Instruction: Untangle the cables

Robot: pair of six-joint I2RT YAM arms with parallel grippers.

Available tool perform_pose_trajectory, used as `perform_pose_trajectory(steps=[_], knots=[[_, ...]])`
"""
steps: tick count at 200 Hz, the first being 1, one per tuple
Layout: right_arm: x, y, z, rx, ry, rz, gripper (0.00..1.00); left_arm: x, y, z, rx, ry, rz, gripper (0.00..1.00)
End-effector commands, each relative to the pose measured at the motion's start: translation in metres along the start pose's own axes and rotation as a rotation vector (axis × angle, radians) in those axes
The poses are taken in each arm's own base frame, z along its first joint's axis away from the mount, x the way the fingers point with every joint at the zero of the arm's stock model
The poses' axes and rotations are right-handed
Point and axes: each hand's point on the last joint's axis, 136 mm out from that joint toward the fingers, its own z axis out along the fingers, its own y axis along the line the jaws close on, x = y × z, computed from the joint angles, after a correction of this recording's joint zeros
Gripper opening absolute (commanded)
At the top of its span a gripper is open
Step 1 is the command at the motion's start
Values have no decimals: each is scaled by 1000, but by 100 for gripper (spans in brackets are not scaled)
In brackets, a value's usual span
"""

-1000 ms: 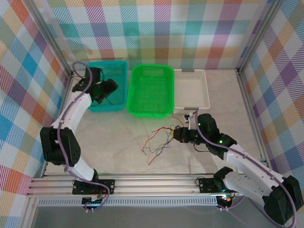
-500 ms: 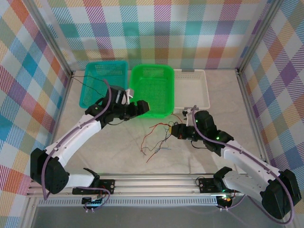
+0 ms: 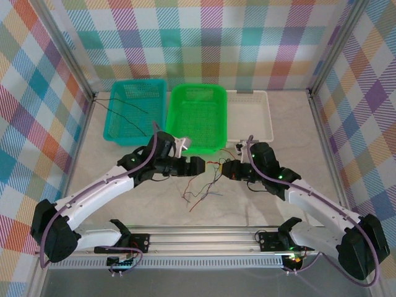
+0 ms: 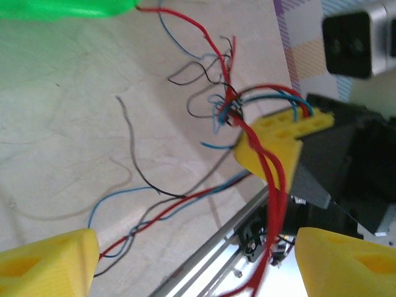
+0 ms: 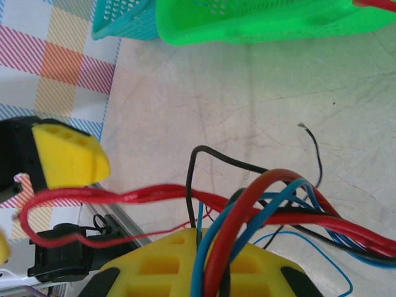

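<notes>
A tangle of thin red, blue and black cables [image 3: 207, 185] hangs over the table in front of the green basket. My right gripper [image 3: 226, 169] is shut on a bundle of these cables [image 5: 272, 210], which bend over its yellow fingertips [image 5: 179, 260]. My left gripper [image 3: 199, 166] stands open just left of it, nose to nose. In the left wrist view a red cable [image 4: 275, 204] runs down from the right gripper [image 4: 272, 142] and passes between my open left fingers [image 4: 49, 263]. One black cable [image 3: 124, 109] lies across the teal basket.
Along the back stand a teal basket [image 3: 139, 81], a green basket [image 3: 198, 87] and a white tray [image 3: 265, 94]. An aluminium rail [image 3: 204, 238] runs along the near edge. Checked walls close off both sides.
My left arm has swung from the teal basket to the table's middle, right up to the right gripper, leaving a black cable in the basket. The right gripper has crept slightly left.
</notes>
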Motion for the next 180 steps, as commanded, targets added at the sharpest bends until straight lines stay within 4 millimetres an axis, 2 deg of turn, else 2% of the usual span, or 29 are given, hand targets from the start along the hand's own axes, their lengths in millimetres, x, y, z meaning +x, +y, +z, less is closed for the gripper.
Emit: perform_pose_trajectory(steps=[1, 29, 39, 50, 78, 103, 137, 180], knots=[[-12, 20, -2, -55, -27, -18, 0, 9, -8, 8, 27, 17, 63, 82], [-11, 20, -3, -53, -25, -15, 0, 15, -8, 13, 13, 30, 90, 79], [-11, 20, -3, -53, -25, -17, 0, 15, -6, 13, -4, 29, 94, 75], [-12, 21, -3, -54, -25, -17, 0, 13, -2, 13, -28, 26, 98, 65], [-9, 15, -2, -39, -24, -7, 0, 6, 3, 7, -75, -13, 98, 26], [-4, 8, 0, -26, -20, 9, 0, -2, 4, 0, -109, -58, 104, 0], [2, -11, 0, 39, -28, 25, 0, -15, 3, -16, -158, -121, 121, 0], [14, -50, -2, 172, -53, 82, 0, -44, 7, -69, -254, -263, 110, 0]])
